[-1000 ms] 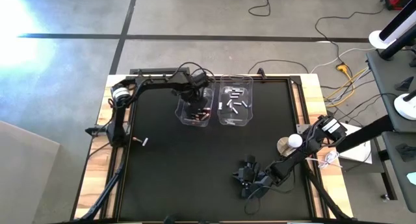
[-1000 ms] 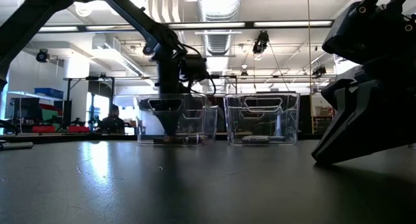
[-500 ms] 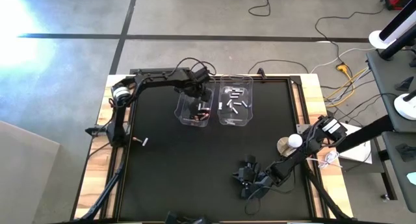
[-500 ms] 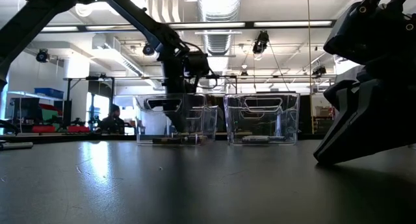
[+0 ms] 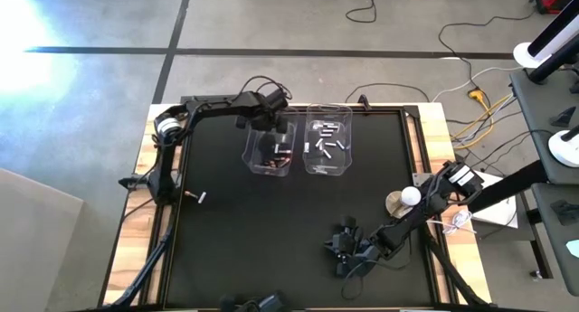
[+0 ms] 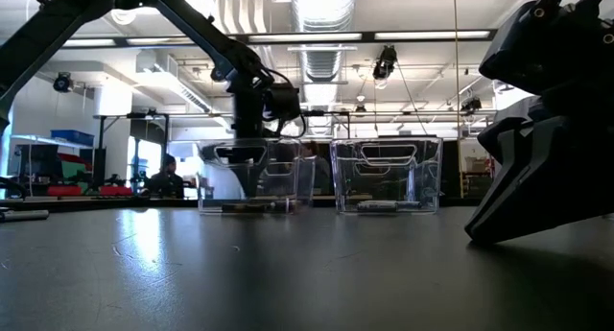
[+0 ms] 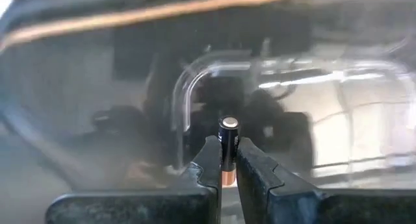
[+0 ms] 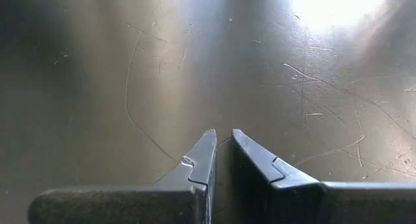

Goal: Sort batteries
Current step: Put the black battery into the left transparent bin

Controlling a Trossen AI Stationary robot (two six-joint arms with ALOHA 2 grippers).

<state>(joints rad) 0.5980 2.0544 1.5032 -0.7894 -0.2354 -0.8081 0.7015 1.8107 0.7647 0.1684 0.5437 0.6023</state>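
A dark battery [image 7: 228, 149] with a copper-coloured end is pinched upright between the fingers of the left gripper [image 7: 227, 160], held over the left clear bin [image 5: 270, 152] at the table's 12 o'clock. More dark batteries [image 5: 280, 155] lie inside it. Silvery batteries [image 5: 329, 144] fill the right bin [image 5: 327, 167] just beside. Two stray batteries lie at 9 o'clock. The right gripper [image 8: 221, 152] rests at 5 o'clock, fingers pressed nearly together, holding nothing.

Bright ceiling strips [image 6: 336, 35]; glare on dark table [image 8: 338, 10]; left wrist background blurred.

two clear bins [image 5: 270, 149] on table [image 5: 271, 231]
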